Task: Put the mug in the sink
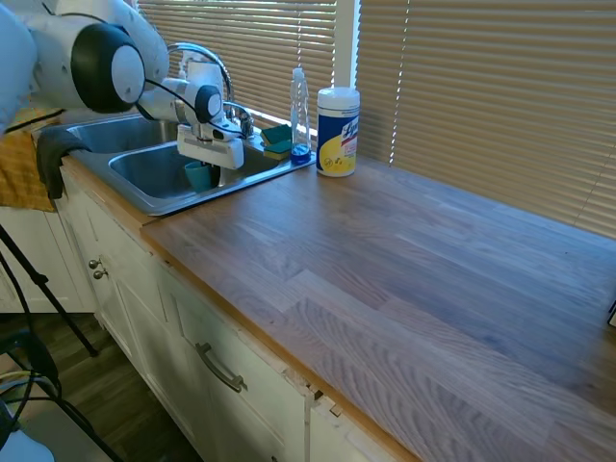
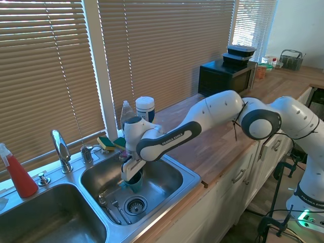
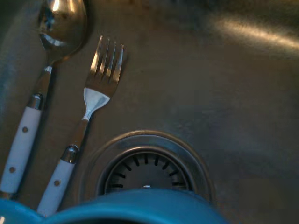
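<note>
The teal-blue mug [image 1: 197, 176] hangs inside the near basin of the steel sink [image 1: 144, 202], low over its floor. My gripper [image 1: 208, 169] comes down from above and is shut on the mug's rim. From the other side, the mug [image 2: 134, 181] sits under the gripper [image 2: 128, 175] in the right-hand basin of the sink [image 2: 188, 176], beside the drain [image 2: 135, 205]. The wrist view shows the mug's rim [image 3: 135, 207] at the bottom edge, above the drain [image 3: 147, 170].
A fork [image 3: 100, 88] and a spoon [image 3: 60, 23] lie on the basin floor by the drain. Behind the sink stand the faucet [image 2: 61, 149], a sponge [image 1: 277, 138], a clear bottle [image 1: 300, 111] and a white wipes canister [image 1: 337, 132]. A red spray bottle [image 2: 17, 174] stands at far left.
</note>
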